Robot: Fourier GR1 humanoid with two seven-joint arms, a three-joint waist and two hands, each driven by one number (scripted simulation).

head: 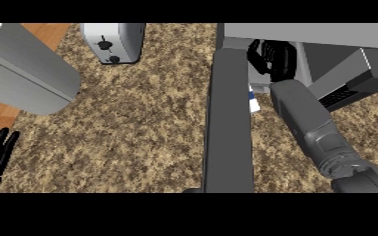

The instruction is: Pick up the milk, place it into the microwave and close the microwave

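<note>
Just right of the microwave door [229, 130], which stands swung wide open as a long grey slab running down the view: the right hand [275, 60], black, set at the mouth of the microwave [310, 32] near the door's far end.

- Right hand: fingers curled downward, not holding the milk.
- Milk [254, 100]: only a narrow white and blue sliver shows. It lies directly under the hand's near edge, wedged in the gap between the door and the right forearm [310, 125]. It touches or nearly touches the door's right face; I cannot tell which. The rest of the carton is hidden behind the door.
- Right forearm: grey, slanting away from the door toward the lower right corner.
- Left hand [7, 147]: far left of the door, at the view's edge, fingers straight and up, resting, holding nothing.
- Toaster [112, 41]: well left of the door, level with its far end, two dark knobs on the near face.
- Large grey object [33, 75]: rounded, farther left of the door than the toaster; what it is I cannot tell.
- Counter [140, 140]: speckled brown stone, bare between the door and the left hand.
</note>
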